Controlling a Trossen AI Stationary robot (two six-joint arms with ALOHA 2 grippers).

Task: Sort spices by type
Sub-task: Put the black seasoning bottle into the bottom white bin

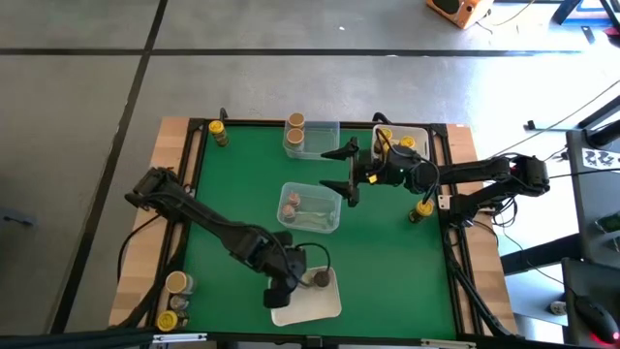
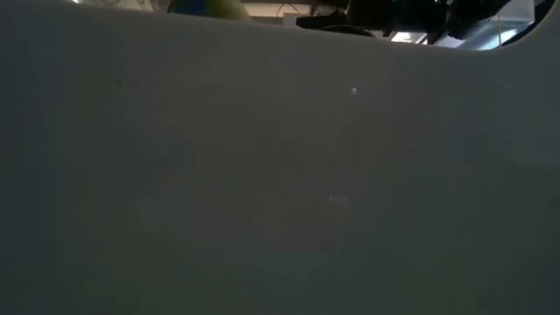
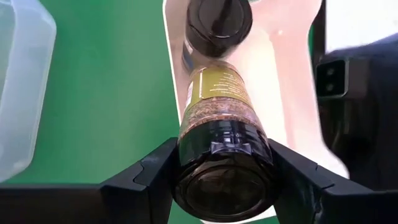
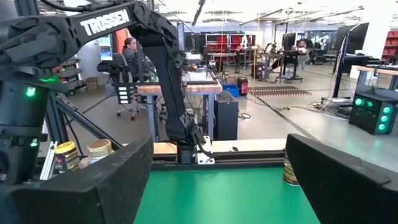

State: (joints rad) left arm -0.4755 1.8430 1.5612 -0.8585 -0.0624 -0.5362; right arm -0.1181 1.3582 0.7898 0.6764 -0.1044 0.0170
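**Figure. Sorting in progress, read from the near table edge outward; clock directions are taken on the high view, with 6 o'clock at the near edge.**

(a) At 6 o'clock lies the white tray (image 1: 325, 308). My left gripper (image 1: 281, 287) hangs over its 9 o'clock side, clamped across the cap of a dark-capped jar (image 3: 221, 143), which lies tilted with its cap towards the wrist camera. A second dark-capped jar (image 1: 320, 279) is in the tray just beyond it. I judge that the held jar is being lined up beside its match, so this tray gathers the dark-capped kind. Whether the held jar touches the tray floor I cannot tell.

(b) At 7 o'clock, inside the rail, three unsorted jars (image 1: 176, 301) stand close together, well apart from every tray. I take them as waiting their turn.

(c) At the table's centre sits a clear tray (image 1: 331, 221) holding tan-topped jars.

(d) Just past centre, towards 1 o'clock, my right gripper (image 1: 346, 171) waits with its fingers spread wide and nothing between them. It is clear of the left arm's work.

(e) At 3 o'clock a yellow-topped jar (image 1: 423, 208) stands alone by the rail.

(f) At 12 o'clock a far clear tray (image 1: 325, 136) holds two tan-topped jars (image 1: 295, 121). At 1 o'clock another tray (image 1: 418, 132) holds yellow-topped jars. At 11 o'clock a lone yellow-topped jar (image 1: 220, 132) stands in the corner, not yet sorted.

The low view is blocked by a pale surface.
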